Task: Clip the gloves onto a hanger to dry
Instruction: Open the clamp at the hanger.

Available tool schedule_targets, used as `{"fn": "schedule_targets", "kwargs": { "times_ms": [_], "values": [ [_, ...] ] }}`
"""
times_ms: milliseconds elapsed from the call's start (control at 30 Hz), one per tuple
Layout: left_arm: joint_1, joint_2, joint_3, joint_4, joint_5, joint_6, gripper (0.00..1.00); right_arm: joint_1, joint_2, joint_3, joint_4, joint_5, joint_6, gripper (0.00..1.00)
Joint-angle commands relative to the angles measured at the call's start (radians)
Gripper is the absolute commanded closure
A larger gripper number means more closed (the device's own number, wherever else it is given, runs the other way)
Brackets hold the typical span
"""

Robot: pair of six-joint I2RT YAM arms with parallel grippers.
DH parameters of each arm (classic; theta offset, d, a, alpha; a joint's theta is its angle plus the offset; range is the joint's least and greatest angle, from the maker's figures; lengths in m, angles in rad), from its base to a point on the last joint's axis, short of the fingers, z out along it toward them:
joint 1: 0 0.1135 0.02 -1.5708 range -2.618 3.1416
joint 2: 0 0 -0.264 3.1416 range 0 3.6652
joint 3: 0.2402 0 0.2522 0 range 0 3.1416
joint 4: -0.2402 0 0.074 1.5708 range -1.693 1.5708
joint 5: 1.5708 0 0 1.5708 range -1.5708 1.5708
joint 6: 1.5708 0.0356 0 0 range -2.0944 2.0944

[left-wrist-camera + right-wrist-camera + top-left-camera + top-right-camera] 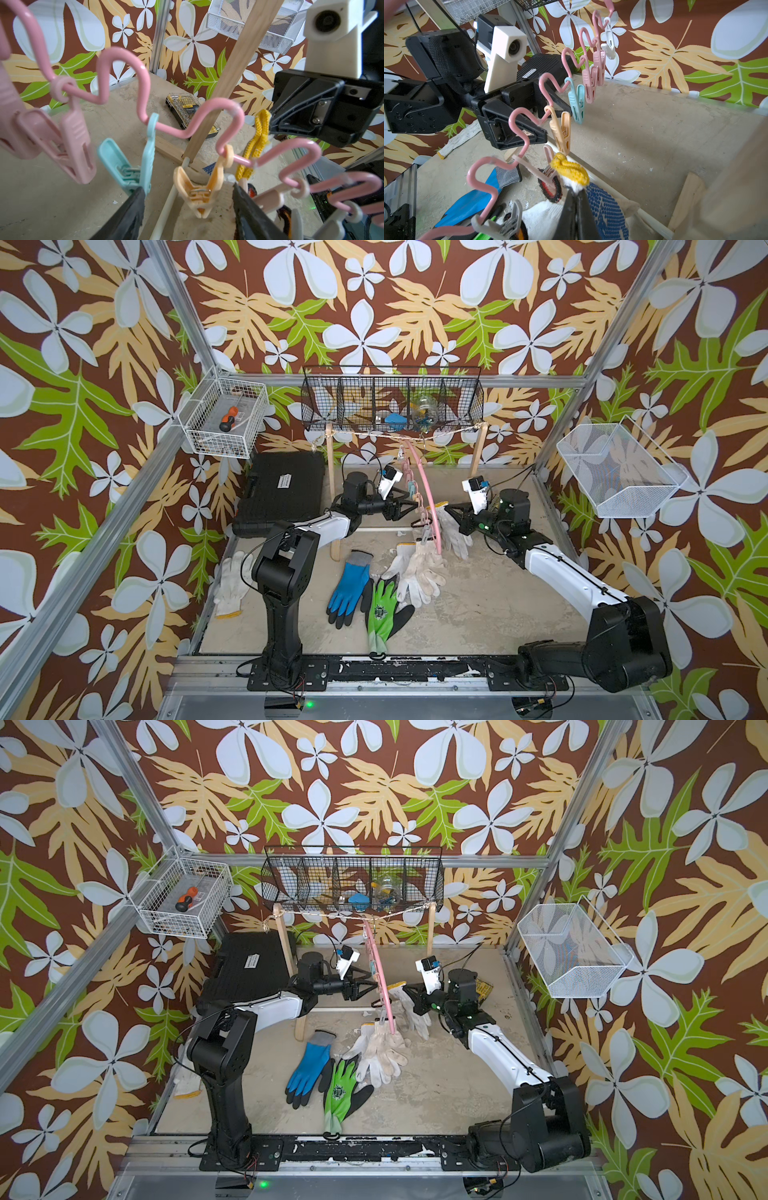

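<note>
Left gripper [188, 188] with jaws apart, at the wavy lower bar of the hanger [124, 56]. Has one finger on each side of the peach clip [199, 193], very near to it; not possible to tell if touching. Further along the same bar, a teal clip [145, 155] and then a pink clip [76, 145], both hanging from small rings.

Right gripper [576, 193] with jaws together, clamped on the white glove [542, 218] just under its yellow cuff [569, 168]. Holds the cuff up just beside the hanger, close to a pale pink clip [548, 153]. Rest of this glove drooping below the gripper in both top views.

Hanger itself hanging from the string [365, 434] of the wooden rack [331, 472], between the two arms, edge-on in both top views.

On the table [478, 614], in front of the hanger: blue-and-black glove [349, 589] lying flat, green-and-black glove [382, 610] just beside it, and a heap of beige knit gloves [419, 572] under the lower end of the hanger. Well apart from these, one more knit glove [230, 583] at the left edge, partly hidden behind the left arm.
</note>
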Motion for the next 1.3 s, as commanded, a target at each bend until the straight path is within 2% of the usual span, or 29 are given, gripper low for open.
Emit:
{"fn": "schedule_targets", "kwargs": {
  "times_ms": [0,567,733,1267],
  "values": [
    [0.000,0.020,0.022,0.021,0.024,-0.005,0.33,0.000,0.003,0.005,0.014,-0.015,-0.014,1.00],
    [-0.014,0.042,0.054,0.042,0.075,-0.037,0.41,0.000,0.022,0.011,0.006,-0.012,-0.017,1.00],
    [-0.017,0.047,0.079,-0.005,0.070,-0.012,0.44,0.000,0.021,0.011,0.006,-0.014,-0.016,1.00],
    [-0.017,0.057,0.091,-0.021,0.081,-0.008,0.62,0.001,0.024,0.009,0.007,-0.025,-0.016,1.00]
  ]
}}
